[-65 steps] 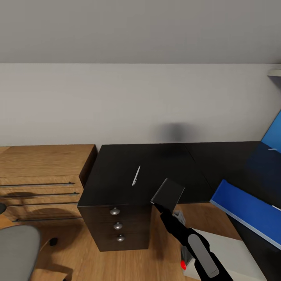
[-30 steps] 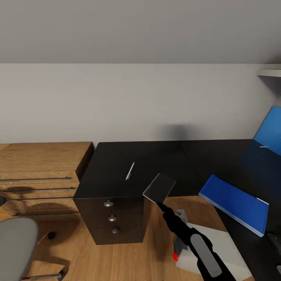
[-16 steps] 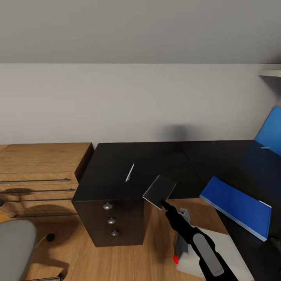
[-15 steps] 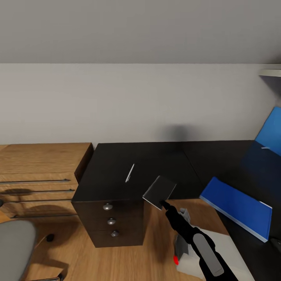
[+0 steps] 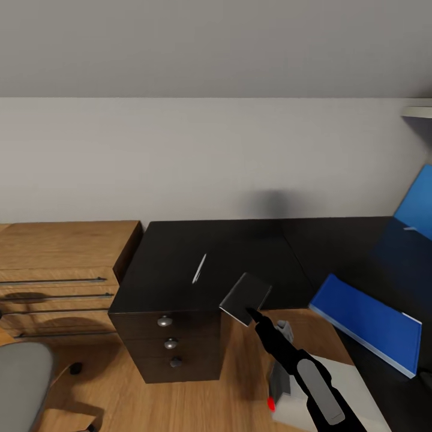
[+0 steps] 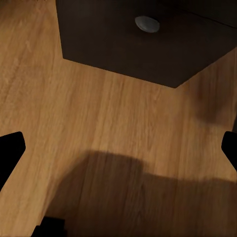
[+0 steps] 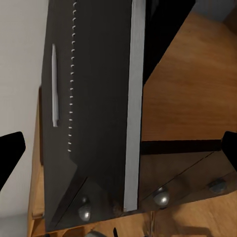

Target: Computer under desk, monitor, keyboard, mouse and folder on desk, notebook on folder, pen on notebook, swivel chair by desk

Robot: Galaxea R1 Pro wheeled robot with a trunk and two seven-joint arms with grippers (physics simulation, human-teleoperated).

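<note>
- the notebook [image 5: 245, 298] is thin and probably light, a stiff flat slab with a slightly glossy cover, so expect it to slip or pivot if you swing it fast.
- your right end effector [image 5: 250, 312] is open and not holding it; the notebook rests at the worktop's [image 5: 240, 252] near edge, partly overhanging.
- it looks dark grey, small and rectangular; in the right wrist view [image 7: 98, 113] a pale page edge and a row of binding dots show.
- the pen [image 5: 198, 268] lies on the worktop just left of it, slim and likely to roll.
- the folder [image 5: 366, 315], bright blue, lies to the right on the worktop.
- your left end effector [image 6: 118, 148] hangs over the wood floor [image 6: 98, 123], fingers apart.
</note>
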